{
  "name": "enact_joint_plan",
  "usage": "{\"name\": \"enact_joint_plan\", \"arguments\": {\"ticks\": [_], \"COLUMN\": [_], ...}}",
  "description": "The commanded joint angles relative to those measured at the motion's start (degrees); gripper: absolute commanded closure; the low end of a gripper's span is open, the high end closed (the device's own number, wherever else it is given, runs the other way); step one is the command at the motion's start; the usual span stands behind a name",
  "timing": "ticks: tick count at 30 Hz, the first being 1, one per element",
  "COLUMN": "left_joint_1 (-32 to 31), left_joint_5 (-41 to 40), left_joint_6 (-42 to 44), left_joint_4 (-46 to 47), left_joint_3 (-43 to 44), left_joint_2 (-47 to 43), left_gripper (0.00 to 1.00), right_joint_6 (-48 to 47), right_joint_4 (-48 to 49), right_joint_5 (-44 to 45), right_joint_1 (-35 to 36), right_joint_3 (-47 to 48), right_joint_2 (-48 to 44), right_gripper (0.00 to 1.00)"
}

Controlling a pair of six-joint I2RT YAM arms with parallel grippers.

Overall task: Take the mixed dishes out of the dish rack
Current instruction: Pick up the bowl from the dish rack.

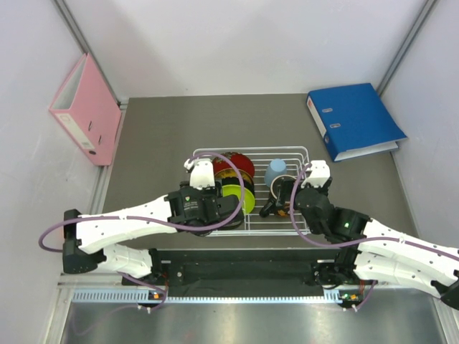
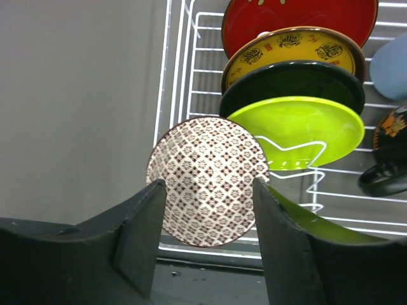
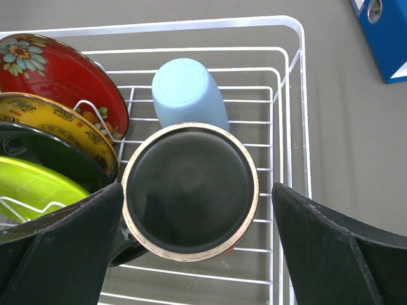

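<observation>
The white wire dish rack (image 1: pixel 304 152) sits mid-tabletop (image 1: pixel 154 136), with a pink binder (image 1: pixel 86 111) leaning against the far-left wall and a blue binder (image 1: pixel 355 118) at the far right, both well apart from it. Both arms reach over the rack's near side, and in the top view they hide much of what lies under them.

The left wrist view shows what the overhead one does not. The small beige net-patterned bowl (image 2: pixel 206 181) stands at the rack's near left corner, its patterned face toward the camera. The left gripper (image 2: pixel 208 190) is parted, its dark fingers (image 2: pixel 143 235) overlapping the bowl's two edges. Whether they touch it cannot be told. Beyond it, the lime-green bowl (image 2: pixel 299 127), a black dish (image 2: pixel 292 82), the yellow-and-black ornate plate (image 2: pixel 289 51) and the red gold-patterned bowl (image 2: pixel 299 19) stand on edge in a close row in the dividers.

The right wrist view shows the dark mug (image 3: pixel 191 184) in the rack's right half, its round base facing the camera. A light blue cup (image 3: pixel 187 92) lies just behind it. The right gripper (image 3: pixel 197 190) is spread wide to either side of the mug, and its left finger crowds the row of dishes. From above, the mug is mostly covered by the wrist, and only the cup (image 1: pixel 275 172) shows plainly.
</observation>
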Motion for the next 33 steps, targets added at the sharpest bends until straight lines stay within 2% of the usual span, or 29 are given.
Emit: {"name": "enact_joint_plan", "arguments": {"ticks": [1,4,8,15,27,33], "left_joint_1": [-0.23,-0.23,-0.14,-0.14,-0.14,-0.06], "left_joint_5": [-1.33,-0.45,1.13,2.72,3.16,3.42], "left_joint_6": [-7.58,-11.27,-14.26,-19.01,-22.26,-22.44], "left_joint_4": [-9.65,-9.65,-8.6,-9.65,-9.65,-8.6], "left_joint_3": [0.47,-2.43,-7.08,-10.0,-13.6,-15.18], "left_joint_2": [-0.47,-2.05,-3.38,-3.91,-6.72,-5.4], "left_gripper": [0.36,0.35,0.39,0.41,0.42,0.43], "right_joint_6": [0.66,0.75,0.66,0.66,1.28,1.45], "right_joint_4": [1.63,1.81,1.98,2.6,2.77,3.3], "right_joint_5": [0.26,-0.09,-0.36,-0.97,-1.59,-2.11], "right_joint_1": [0.83,0.83,0.83,0.83,0.83,0.92], "right_joint_3": [-0.71,-0.71,-0.88,-1.15,-2.03,-2.03], "right_joint_2": [-0.04,0.49,1.02,1.55,1.72,2.51], "right_gripper": [0.0,0.0,0.0,0.0,0.0,0.0]}}
